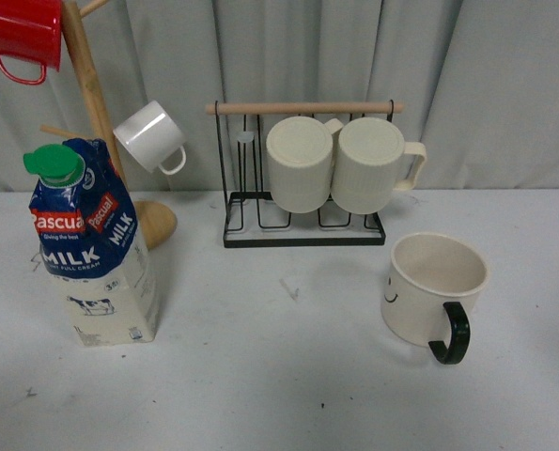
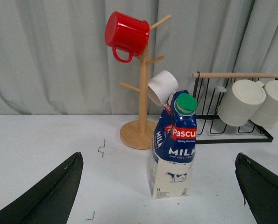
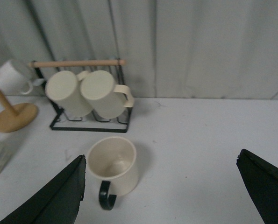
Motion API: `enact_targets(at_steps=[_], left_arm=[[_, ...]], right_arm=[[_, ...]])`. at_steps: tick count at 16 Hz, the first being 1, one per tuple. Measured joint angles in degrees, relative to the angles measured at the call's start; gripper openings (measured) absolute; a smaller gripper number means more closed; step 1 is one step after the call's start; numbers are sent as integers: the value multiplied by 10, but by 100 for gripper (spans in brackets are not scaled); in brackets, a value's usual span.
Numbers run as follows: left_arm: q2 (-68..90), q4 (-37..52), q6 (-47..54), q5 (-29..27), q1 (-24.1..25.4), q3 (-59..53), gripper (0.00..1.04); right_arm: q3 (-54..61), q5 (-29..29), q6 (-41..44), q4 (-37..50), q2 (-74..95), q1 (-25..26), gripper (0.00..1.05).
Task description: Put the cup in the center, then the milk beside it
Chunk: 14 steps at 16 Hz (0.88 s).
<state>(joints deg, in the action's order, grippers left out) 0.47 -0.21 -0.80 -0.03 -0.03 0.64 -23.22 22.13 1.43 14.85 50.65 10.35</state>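
Note:
The cup (image 1: pixel 433 289), a wide cream mug with a black handle and a small smiley face, stands upright on the right of the white table, handle toward the front. The right wrist view also holds the cup (image 3: pixel 115 165), just inside one black finger (image 3: pixel 50 198); my right gripper (image 3: pixel 161 191) is open and empty. The milk (image 1: pixel 93 246), a tall blue and cream carton with a green cap, stands upright on the left. My left gripper (image 2: pixel 160 189) is open, with the milk (image 2: pixel 173 147) standing beyond and between its wide-spread fingers. Neither arm shows in the front view.
A black wire rack (image 1: pixel 302 202) with a wooden bar holds two ribbed cream mugs (image 1: pixel 340 164) at the back centre. A wooden mug tree (image 1: pixel 100 122) at the back left carries a red mug (image 1: pixel 21 33) and a small white mug (image 1: pixel 149 136). Grey curtains hang behind.

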Motion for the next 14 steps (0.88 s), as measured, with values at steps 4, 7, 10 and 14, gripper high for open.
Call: enact_targets(at_steps=[4, 7, 10, 14], left_arm=[[0, 0, 0, 0, 0, 0, 98], [0, 0, 0, 0, 0, 0, 98], [0, 0, 0, 0, 0, 0, 98], [0, 0, 0, 0, 0, 0, 98]], right_arm=[[-333, -221, -69, -145, 505, -163, 98], [-424, -252, -96, -217, 605, -191, 98], [-428, -255, -107, -226, 619, -191, 98], [-428, -259, -115, -227, 637, -194, 98]])
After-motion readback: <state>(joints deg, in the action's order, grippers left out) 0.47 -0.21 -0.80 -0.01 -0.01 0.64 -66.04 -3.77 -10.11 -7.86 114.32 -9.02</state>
